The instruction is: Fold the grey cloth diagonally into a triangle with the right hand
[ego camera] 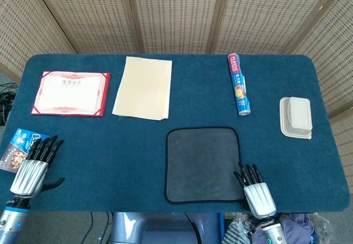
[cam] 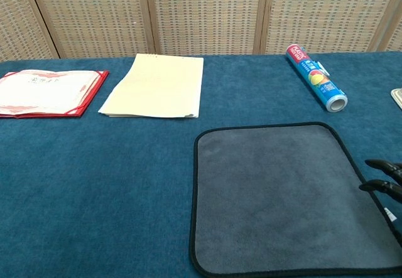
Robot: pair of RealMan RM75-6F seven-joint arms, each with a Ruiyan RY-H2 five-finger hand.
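Observation:
The grey cloth [ego camera: 201,163] with a black hem lies flat and square near the table's front edge; the chest view shows the same cloth [cam: 286,196] unfolded. My right hand [ego camera: 256,190] lies palm down at the cloth's near right corner, its fingers apart and reaching over the right hem. Only the fingertips [cam: 384,184] show at the right edge of the chest view. My left hand [ego camera: 34,164] rests open at the front left of the table, far from the cloth, holding nothing.
At the back lie a red-framed certificate [ego camera: 70,93], a stack of cream paper [ego camera: 143,87] and a blue roll of plastic wrap [ego camera: 239,84]. A white lidded box [ego camera: 296,117] sits at the right. A small printed packet [ego camera: 15,147] lies beside my left hand.

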